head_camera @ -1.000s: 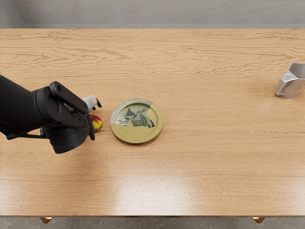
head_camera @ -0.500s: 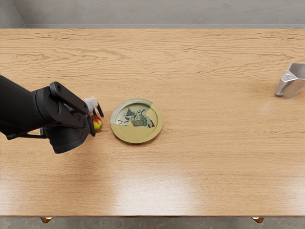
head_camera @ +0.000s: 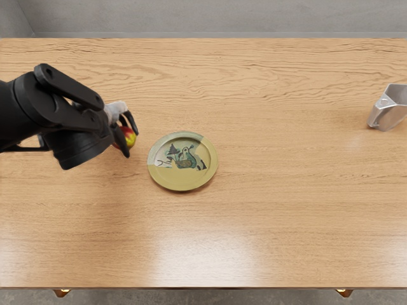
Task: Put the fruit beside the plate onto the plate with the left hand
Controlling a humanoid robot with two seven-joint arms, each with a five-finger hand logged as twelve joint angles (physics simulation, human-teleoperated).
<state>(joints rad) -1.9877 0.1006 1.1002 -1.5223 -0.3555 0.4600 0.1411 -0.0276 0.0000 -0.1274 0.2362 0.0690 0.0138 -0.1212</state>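
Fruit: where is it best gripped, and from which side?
Around its middle, from the left, as the left hand does: the fruit is small and round, and the plate lies to its right.

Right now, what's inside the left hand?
A red-and-yellow fruit sits in the left hand, which is curled around it, left of the plate. Only its right side shows; the hand covers the rest. Right hand rests at far right.
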